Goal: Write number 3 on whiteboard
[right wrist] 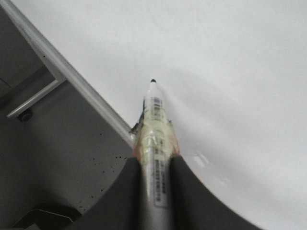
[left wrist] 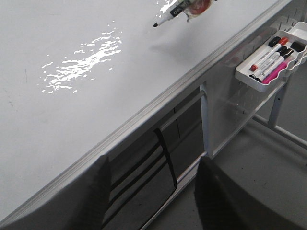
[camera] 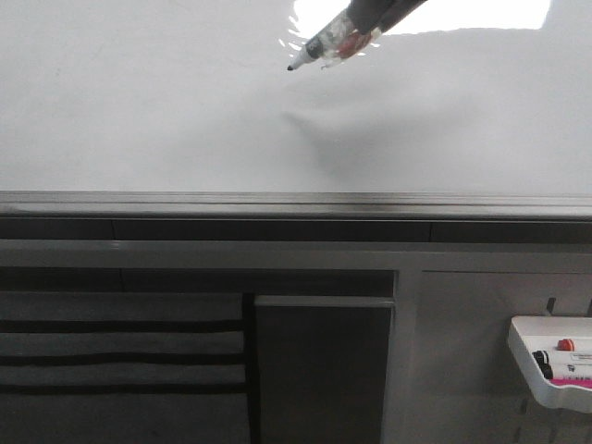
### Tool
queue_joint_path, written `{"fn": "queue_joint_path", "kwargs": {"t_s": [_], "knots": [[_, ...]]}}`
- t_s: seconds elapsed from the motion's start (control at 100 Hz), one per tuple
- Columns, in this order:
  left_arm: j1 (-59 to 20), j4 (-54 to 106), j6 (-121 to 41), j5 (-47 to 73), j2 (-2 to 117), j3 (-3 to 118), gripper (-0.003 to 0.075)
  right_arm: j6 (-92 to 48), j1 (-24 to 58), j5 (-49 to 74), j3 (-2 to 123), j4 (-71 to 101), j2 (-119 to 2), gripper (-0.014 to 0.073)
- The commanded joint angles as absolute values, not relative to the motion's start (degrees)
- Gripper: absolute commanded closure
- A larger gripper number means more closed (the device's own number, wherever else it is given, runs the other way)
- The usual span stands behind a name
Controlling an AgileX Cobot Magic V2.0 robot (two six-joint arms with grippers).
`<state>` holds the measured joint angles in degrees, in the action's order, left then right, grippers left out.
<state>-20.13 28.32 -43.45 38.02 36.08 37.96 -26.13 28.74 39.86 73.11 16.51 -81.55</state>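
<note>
Blank whiteboard point(camera: 139, 102), right tool point(camera: 375, 11) holding marker point(camera: 319, 48), tip down-left

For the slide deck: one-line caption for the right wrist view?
Right end effector gripping an uncapped marker, tip poised over the blank whiteboard.

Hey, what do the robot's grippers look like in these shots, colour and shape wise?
The right gripper has two dark grey, matte fingers with smooth, rounded, tapering outlines. The left gripper shows the same: two broad, dark grey fingers with curved edges and a plain finish. No cables, markings or sleeves are visible in any view; the arms behind the fingers are out of frame.
</note>
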Motion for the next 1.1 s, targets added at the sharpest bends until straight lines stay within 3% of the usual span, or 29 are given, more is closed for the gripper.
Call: {"fn": "queue_joint_path", "kwargs": {"t_s": [0.0, 0.23, 0.41, 0.66, 0.95, 1.09], "knots": [[-20.0, 30.2, -43.1, 34.5, 35.9, 39.5, 0.0352, -25.8, 28.3, 34.8, 75.2, 16.6, -81.0, 0.0573], [-20.0, 30.2, -43.1, 34.5, 35.9, 39.5, 0.0352, -25.8, 26.4, 30.9, 75.2, 15.6, -83.8, 0.0573], [-20.0, 30.2, -43.1, 34.5, 35.9, 39.5, 0.0352, -25.7, 21.5, 39.3, 74.5, 15.6, -82.9, 0.0573], [-20.0, 30.2, -43.1, 34.4, 35.9, 39.5, 0.0352, -25.7, 26.4, 29.4, 72.0, 15.9, -85.3, 0.0573], [-20.0, 30.2, -43.1, 34.1, 35.9, 39.5, 0.0352, -25.7, 23.4, 38.2, 70.7, 16.1, -83.4, 0.0573], [-20.0, 30.2, -43.1, 34.1, 35.9, 39.5, 0.0352, -25.8, 27.3, 33.8, 68.0, 16.6, -84.1, 0.0573]]}}
